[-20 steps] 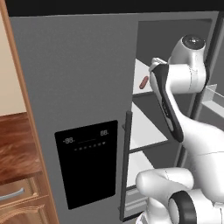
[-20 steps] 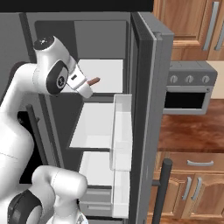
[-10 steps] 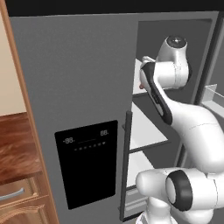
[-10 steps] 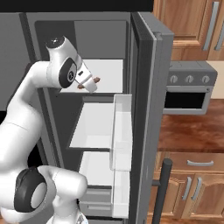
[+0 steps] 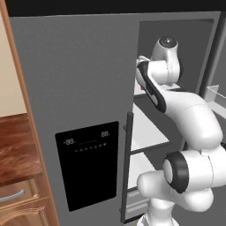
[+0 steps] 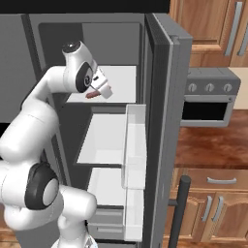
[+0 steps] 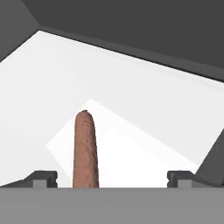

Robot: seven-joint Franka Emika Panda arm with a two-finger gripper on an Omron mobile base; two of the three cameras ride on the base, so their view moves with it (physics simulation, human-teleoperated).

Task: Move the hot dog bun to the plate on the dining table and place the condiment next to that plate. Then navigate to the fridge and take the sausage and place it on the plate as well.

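Observation:
The grey fridge stands open, and my arm reaches in over its white top shelf. The sausage, a small reddish-brown cylinder, lies on that shelf. In the hand view it points away from the hand, left of the middle between the two fingertips. From the right base view the sausage lies just under the hand. My gripper is open, its jaws wide on either side of the sausage and not touching it. The gripper hangs just above the shelf.
The closed left fridge door carries a black dispenser panel. A white door bin juts from the open right door. An oven and wooden cabinets lie to the right, and a wooden counter to the left.
The arm has swung further into the fridge and the hand has come down over the sausage on the top shelf. The jaws have stayed open.

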